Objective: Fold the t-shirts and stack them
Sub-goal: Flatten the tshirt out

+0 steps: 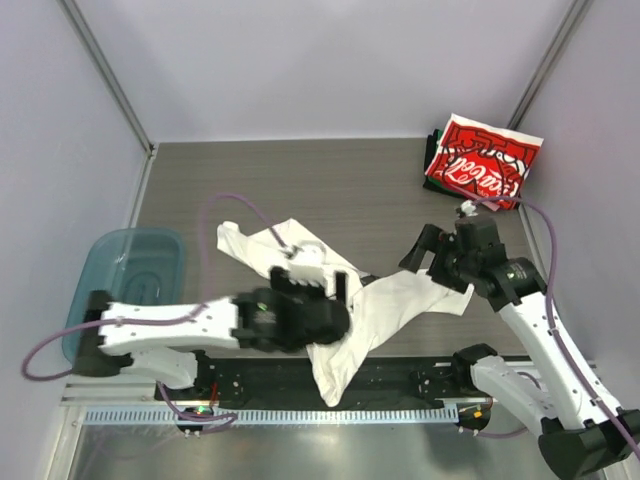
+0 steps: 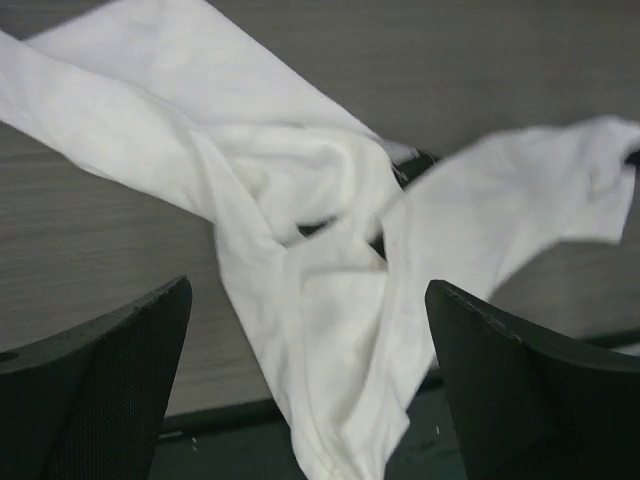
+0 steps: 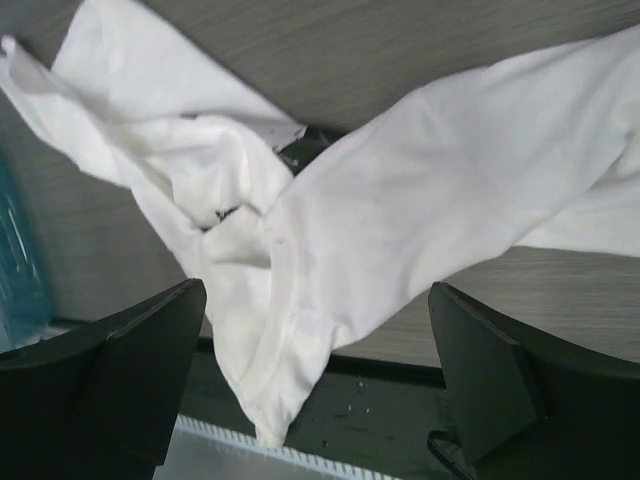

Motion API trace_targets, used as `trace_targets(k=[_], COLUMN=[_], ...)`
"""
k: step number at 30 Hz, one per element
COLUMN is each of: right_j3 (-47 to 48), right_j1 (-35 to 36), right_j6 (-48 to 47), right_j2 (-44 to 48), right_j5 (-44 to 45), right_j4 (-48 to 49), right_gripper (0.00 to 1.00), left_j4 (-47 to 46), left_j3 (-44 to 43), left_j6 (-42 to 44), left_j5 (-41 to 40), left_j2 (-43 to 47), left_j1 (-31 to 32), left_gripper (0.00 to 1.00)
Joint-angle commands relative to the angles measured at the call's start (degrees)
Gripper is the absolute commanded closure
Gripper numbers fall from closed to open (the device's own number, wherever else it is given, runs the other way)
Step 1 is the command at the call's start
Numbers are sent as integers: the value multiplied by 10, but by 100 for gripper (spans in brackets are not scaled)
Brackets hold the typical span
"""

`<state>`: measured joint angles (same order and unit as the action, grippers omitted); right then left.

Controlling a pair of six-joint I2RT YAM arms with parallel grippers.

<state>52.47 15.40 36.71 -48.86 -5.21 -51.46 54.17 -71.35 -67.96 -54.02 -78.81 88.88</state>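
1. My left pincer stands apart over the crumpled white shirt.
2. My right pincer is apart too (fingers wide).
3. It sprawls at the table near edge; the folded red shirt lies far right.

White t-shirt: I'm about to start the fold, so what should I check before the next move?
1. Crumpled white cloth t-shirt lying flat: not ok, twisted and bunched.
2. T-shirt wholly on the grey wood-grain table: not ok, one end overhangs the near edge.
3. Left hand open: ok.
4. Right hand open: ok.
5. Folded red shirt with white script clear of both arms: ok.
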Motion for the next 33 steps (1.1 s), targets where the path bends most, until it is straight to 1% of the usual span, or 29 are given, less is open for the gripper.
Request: trace_targets(k=[1,2,3,4,5,6,8,9,10,11,12,13,14,15,16,17,18,19,21,22,26,29,33], right_j3=[-26,-35,-39,-43,-49,-53,-58,-57,-54,-49,-48,-48,-47,-48,-52,-54,-58,-61,-68,-69,-72,-73,-71], right_j1=[75,122,141,157,185,193,212,216,220,222,224,224,224,224,223,222,223,220,217,213,196,180,174], right_j6=[51,68,73,80,90,92,94,94,92,89,83,77,71,63,59,57,54,49,42,39,18,8,-1], right_j2=[-18,-28,-53,-66,-82,-108,-139,-169,-184,-195,-208,-226,-236,-243,-257,-262,-268,-275,-291,-294,-296,-292,-295], right_j5=[-4,6,21,29,34,35,33,32,34,37,41,45,49,72,80,92,100,105,108,108,111,104,91], right_j4=[31,39,58,68,89,102,138,147,152,158,160,162,162,161,162,162,162,163,167,169,172,174,180], right_gripper=[0,0,0,0,0,0,1,1,3,5,6,8,10,12,23,30,35,41,41,41,41,41,41], left_j4=[-15,-42,-59,-77,-107,-122,-147,-154,-162,-170,-180,-193,-199,-205,-211,-214,-218,-218,-212,-205,-219,-219,-187], left_j3=[61,95,116,129,152,160,165,164,162,159,154,148,143,137,122,113,105,84,59,44,1,-26,-112], left_j6=[69,85,119,140,157,190,212,223,236,242,248,254,257,259,265,265,267,268,270,268,266,274,292], left_j5=[56,79,130,156,189,244,305,332,391,417,446,480,493,500,506,506,505,502,494,491,489,461,444], left_j2=[142,164,183,216,226,232,214,200,185,144,124,100,60,34,13,-8,-54,-77,-142,-160,-179,-192,-248], left_j1=[-154,-193,-273,-314,-351,-427,-501,-566,-595,-620,-663,-680,-695,-716,-725,-732,-744,-750,-767,-774,-797,-807,-818], left_gripper=[0,0,3,4,5,5,6,6,6,6,7,7,8,8,9,9,9,10,11,11,15,17,25])
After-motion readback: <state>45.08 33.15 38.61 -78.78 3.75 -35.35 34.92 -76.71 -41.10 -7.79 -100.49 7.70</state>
